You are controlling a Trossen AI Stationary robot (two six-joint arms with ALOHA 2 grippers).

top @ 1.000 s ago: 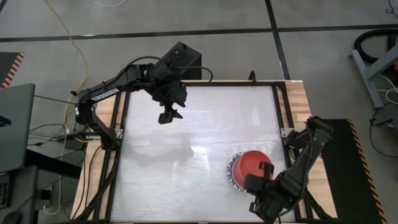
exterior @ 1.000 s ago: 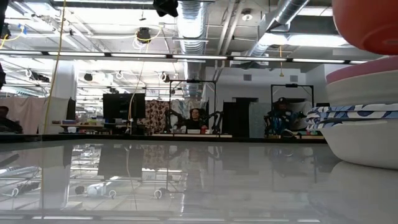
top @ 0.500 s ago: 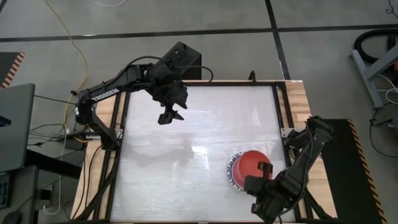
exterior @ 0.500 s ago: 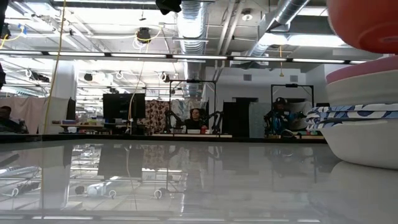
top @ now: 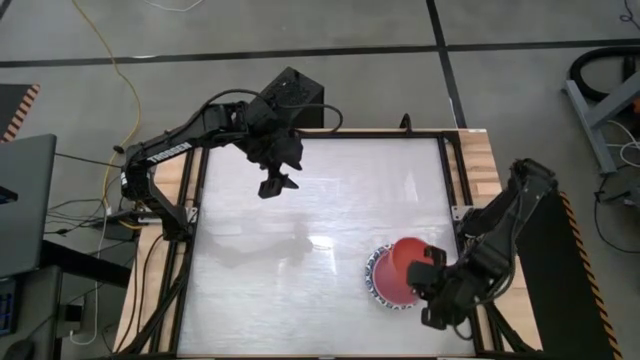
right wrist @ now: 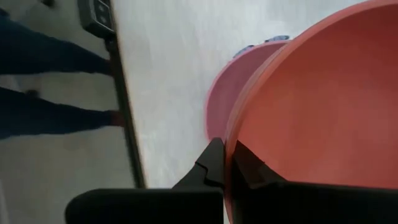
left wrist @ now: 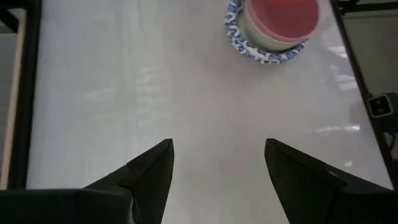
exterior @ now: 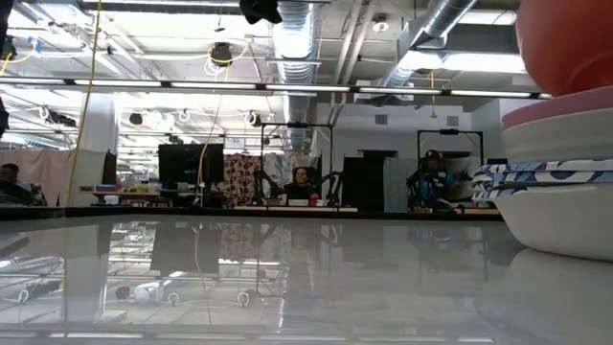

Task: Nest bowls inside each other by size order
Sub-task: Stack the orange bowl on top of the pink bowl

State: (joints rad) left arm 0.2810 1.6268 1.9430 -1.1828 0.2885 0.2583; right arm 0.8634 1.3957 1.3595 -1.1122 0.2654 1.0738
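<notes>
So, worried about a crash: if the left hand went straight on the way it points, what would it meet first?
Probably the bare table top; the left hand, open, points at it.

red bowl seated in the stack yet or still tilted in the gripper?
Tilted, not seated. The right gripper pinches the red bowl by its rim, lifted askew above the pink bowl.

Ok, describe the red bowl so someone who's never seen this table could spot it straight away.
Look at the white table near its right front corner, where a stack of bowls sits. The red bowl is on top, its rim pinched by the right gripper. It's the only solid red one, above a pink bowl and blue-patterned rims.
</notes>
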